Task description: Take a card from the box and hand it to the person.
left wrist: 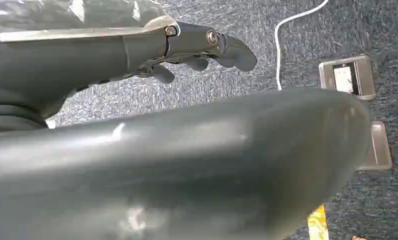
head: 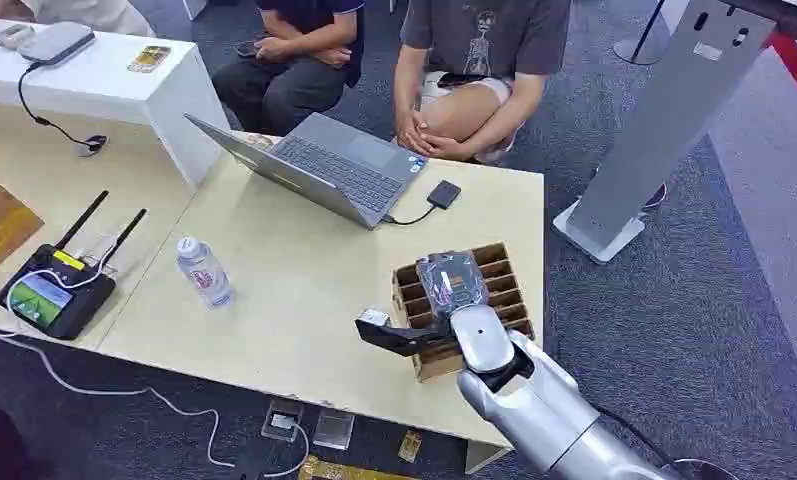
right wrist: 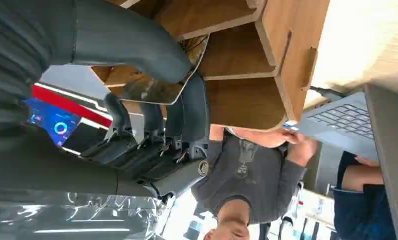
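Landmark: the compartmented wooden box (head: 494, 290), standing at the near right corner of the pale bench (head: 304, 290).

Right hand (head: 452, 290) is over the box, near the box's middle compartments, wrist toward the near edge of the bench. In the right wrist view the right hand (right wrist: 152, 125) has its thumb on one face of a thin card (right wrist: 157, 90) and the dark fingers (right wrist: 194, 110) on the opposite face, so the card is pinched between them. The card sits at the mouth of the box compartments, against the wooden dividers; whether it is fully out of its slot I cannot tell.

Left hand (left wrist: 187, 50): hangs over grey carpet, away from the box, fingers curled loosely and holding nothing.

Beyond the box on the bench: an open laptop (head: 324, 165), with a small black drive (head: 443, 193) cabled to it between laptop and box. A water bottle (head: 204, 272) stands well to the left of the box. Two seated people (head: 474, 70) are at the far side of the bench, past the laptop.
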Controlling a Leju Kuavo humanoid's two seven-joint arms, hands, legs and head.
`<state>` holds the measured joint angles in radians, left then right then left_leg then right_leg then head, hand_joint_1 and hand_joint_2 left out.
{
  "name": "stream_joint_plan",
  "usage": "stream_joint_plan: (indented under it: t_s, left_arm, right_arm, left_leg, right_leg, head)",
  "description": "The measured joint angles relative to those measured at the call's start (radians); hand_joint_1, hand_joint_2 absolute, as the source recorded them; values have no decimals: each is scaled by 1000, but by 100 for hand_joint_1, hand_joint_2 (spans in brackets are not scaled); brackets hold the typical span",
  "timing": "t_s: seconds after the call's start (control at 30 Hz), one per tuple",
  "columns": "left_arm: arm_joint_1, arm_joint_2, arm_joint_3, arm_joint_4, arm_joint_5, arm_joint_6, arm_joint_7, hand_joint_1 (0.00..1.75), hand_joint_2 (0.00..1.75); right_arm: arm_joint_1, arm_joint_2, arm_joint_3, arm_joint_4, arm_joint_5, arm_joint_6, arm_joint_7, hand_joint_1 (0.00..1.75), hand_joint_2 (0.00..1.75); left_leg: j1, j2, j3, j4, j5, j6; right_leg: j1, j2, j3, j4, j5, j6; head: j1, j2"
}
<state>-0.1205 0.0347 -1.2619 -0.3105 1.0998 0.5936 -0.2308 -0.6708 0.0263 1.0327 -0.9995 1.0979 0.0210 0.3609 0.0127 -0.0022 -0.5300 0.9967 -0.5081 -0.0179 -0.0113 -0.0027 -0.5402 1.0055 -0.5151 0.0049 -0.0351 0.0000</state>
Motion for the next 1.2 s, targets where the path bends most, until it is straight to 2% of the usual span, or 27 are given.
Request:
stream_joint_plan:
  t_s: [0.23,0.37,0.43,0.5,0.67,0.7,0.83,1.2]
  left_arm:
    - [0,0,0,0,-2,0,0,0,0]
    - [0,0,0,1,-3,0,0,0,0]
    - [0,0,0,1,-3,0,0,0,0]
    - [0,0,0,1,-3,0,0,0,0]
    - [0,0,2,1,-3,0,0,0,0]
    - [1,0,2,2,-3,0,-1,0,0]
    - [1,0,12,5,-3,2,-1,0,0]
    - [4,-2,27,6,-2,11,1,0,0]
  right_arm:
    - [-5,0,0,2,-11,-4,-6,136,175]
    - [-7,0,0,5,-20,-8,-7,143,175]
    - [-8,0,0,5,-20,-10,-8,140,175]
    - [-8,0,0,5,-20,-13,-9,148,175]
    - [-9,-1,0,-8,-14,-19,-4,154,175]
    - [-9,-3,0,-18,-8,-17,1,159,175]
    - [-10,-11,0,-63,5,0,18,157,175]
    - [-14,-56,-19,-275,11,86,42,168,175]
  left_leg:
    - [0,0,0,0,0,0]
    - [0,0,0,0,0,0]
    - [0,0,0,0,0,0]
    - [0,0,0,0,0,0]
    - [0,0,0,0,0,0]
    - [0,0,0,0,0,0]
    - [0,0,0,0,0,0]
    - [0,0,0,0,0,0]
  right_leg:
    - [0,0,0,0,0,0]
    - [0,0,0,0,0,0]
    - [0,0,0,0,0,0]
    - [0,0,0,0,0,0]
    - [0,0,0,0,0,0]
    - [0,0,0,0,0,0]
    - [0,0,0,0,0,0]
    - [0,0,0,0,0,0]
  head:
    - [0,0]
    - [0,0]
    - [0,0]
    - [0,0]
    - [0,0]
    - [0,0]
    - [0,0]
    - [0,0]
